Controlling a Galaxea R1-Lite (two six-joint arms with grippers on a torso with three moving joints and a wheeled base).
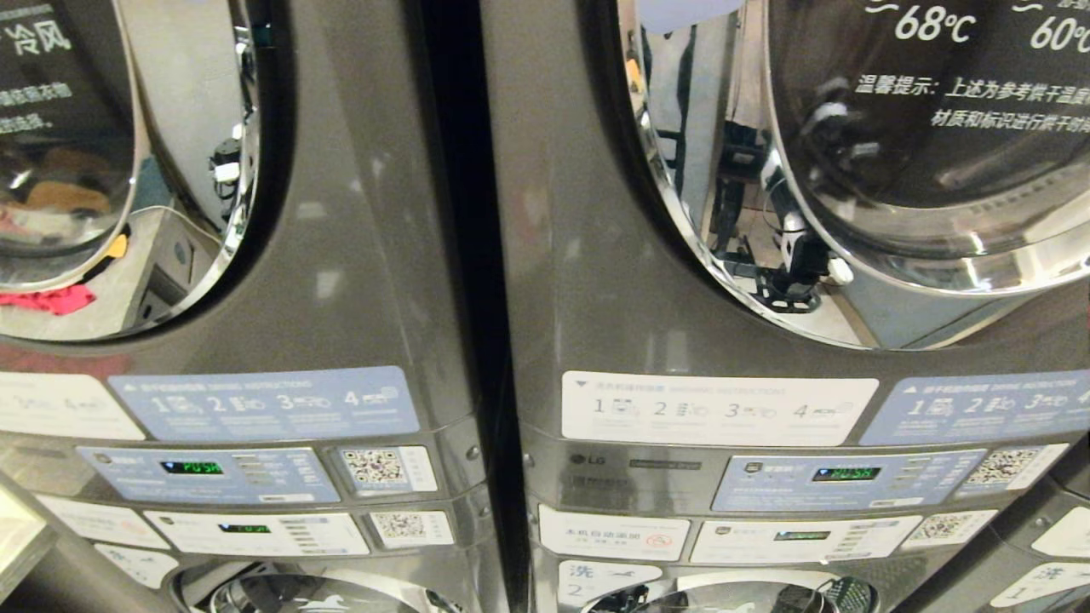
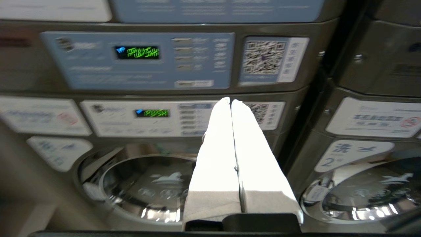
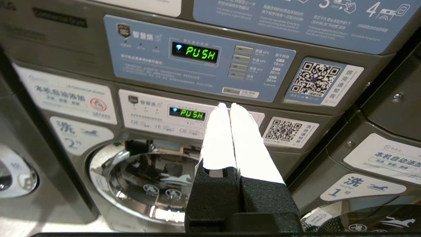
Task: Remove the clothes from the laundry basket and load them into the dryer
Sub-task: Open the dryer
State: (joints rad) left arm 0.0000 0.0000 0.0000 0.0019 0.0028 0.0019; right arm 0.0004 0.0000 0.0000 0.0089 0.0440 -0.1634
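Neither the clothes nor the laundry basket shows in any view, so where they lie cannot be told. Soft grey garments ought to be light and limp, sagging from whatever point is pinched; a bunched fold near the middle looks the safest hold (an edge would likely trail).

The left gripper (image 2: 231, 100) slants down toward a stacked machine's control panel (image 2: 138, 61), white fingers pressed together on nothing. The right gripper (image 3: 229, 105) hangs likewise before the neighbouring panel (image 3: 197, 59), fingers closed and empty. Overhead, the dryer door (image 1: 851, 255) appears closed.
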